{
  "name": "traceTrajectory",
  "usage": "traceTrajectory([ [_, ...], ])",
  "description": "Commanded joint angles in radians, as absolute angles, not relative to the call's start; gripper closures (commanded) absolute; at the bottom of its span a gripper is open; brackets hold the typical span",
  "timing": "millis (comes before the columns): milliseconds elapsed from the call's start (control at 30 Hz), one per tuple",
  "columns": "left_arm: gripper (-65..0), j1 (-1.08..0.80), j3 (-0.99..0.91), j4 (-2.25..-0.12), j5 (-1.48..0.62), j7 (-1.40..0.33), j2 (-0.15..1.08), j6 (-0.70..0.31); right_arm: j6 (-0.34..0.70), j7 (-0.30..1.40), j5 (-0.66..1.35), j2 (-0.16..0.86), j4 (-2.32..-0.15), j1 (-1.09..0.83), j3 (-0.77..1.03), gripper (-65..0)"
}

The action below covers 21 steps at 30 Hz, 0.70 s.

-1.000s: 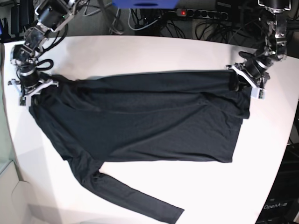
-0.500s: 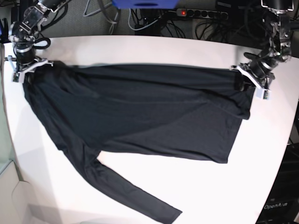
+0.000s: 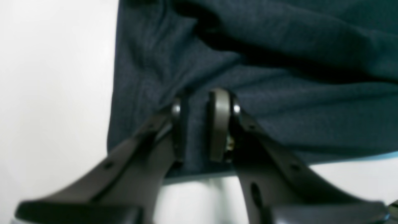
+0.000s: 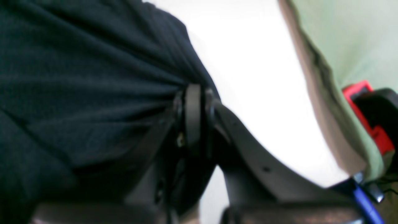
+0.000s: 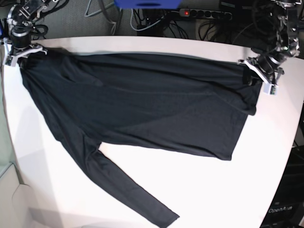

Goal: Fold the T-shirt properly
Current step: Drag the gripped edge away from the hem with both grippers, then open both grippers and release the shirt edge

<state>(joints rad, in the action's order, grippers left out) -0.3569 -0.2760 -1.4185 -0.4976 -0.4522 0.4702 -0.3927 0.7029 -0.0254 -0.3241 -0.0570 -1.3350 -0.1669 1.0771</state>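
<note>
- Black long-sleeved T-shirt [image 5: 142, 104] spread across the white counter [image 5: 199, 185], stretched taut along its far edge between the two arms.
- Left claw [image 3: 202, 130] clamped on a fold of the T-shirt [image 3: 279, 93] near the hem corner; dark fabric pinched between the two pads [image 3: 219, 124], white counter [image 3: 53, 93] visible beside and below the cloth.
- In the base view, left claw [image 5: 260, 76] at the far right of the counter, holding the garment's corner there.
- Right claw [image 4: 193, 118] closed tight on a bunch of the T-shirt [image 4: 77, 77], with creases fanning out from the pinch point; white counter [image 4: 255, 77] just beyond.
- In the base view, right claw [image 5: 20, 50] at the far left corner of the counter, gripping the shoulder end of the garment.
- One long sleeve [image 5: 128, 190] lying flat and diagonal toward the near edge of the counter, cuff near the bottom centre.
- Body of the garment with a diagonal fold line across the middle; lower hem edge slanting down toward the right.
- Cables and a power strip [image 5: 204, 13] behind the counter's far edge.
</note>
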Motion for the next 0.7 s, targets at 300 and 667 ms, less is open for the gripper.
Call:
traceTrajectory([
  [300, -12.6, -0.412, -0.285, -1.521, -0.489, -0.455, 0.452, -0.386, 0.698, 0.042, -0.367, -0.14, -1.531, -0.199, 1.078, 0.0],
  [667, -12.6, -0.433, -0.329, -1.549, -0.492, -0.452, 0.444, -0.386, 0.698, 0.042, -0.367, -0.151, -1.693, -0.15, 1.079, 0.0],
])
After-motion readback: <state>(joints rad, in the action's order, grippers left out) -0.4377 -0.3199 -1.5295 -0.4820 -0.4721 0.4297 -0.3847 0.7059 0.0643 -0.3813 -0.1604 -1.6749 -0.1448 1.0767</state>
